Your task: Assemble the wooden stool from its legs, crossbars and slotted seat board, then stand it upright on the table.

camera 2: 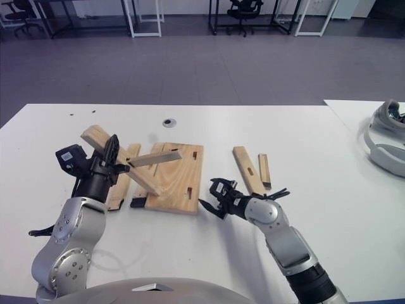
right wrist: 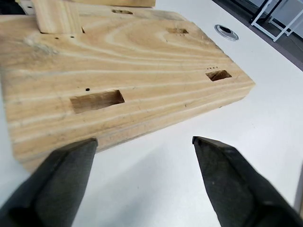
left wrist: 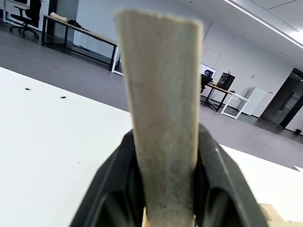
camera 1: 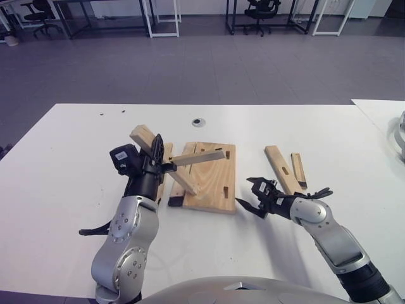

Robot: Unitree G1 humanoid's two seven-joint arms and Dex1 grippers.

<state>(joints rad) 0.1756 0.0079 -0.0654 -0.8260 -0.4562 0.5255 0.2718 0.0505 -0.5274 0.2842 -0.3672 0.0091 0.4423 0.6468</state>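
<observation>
Wood: 1 seat board point(camera 1: 215, 183), 1 held leg point(camera 1: 143, 135), several other pieces

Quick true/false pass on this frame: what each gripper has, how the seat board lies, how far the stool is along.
1. The left gripper is shut on a wooden leg. True.
2. The right gripper holds a crossbar. False: it is open and empty, close to the near edge of the seat board.
3. The seat board lies flat on the table. True.
4. Every wooden part is already joined into a stool. False: a longer piece and a shorter piece lie loose on the table, to the right of the seat board.
</observation>
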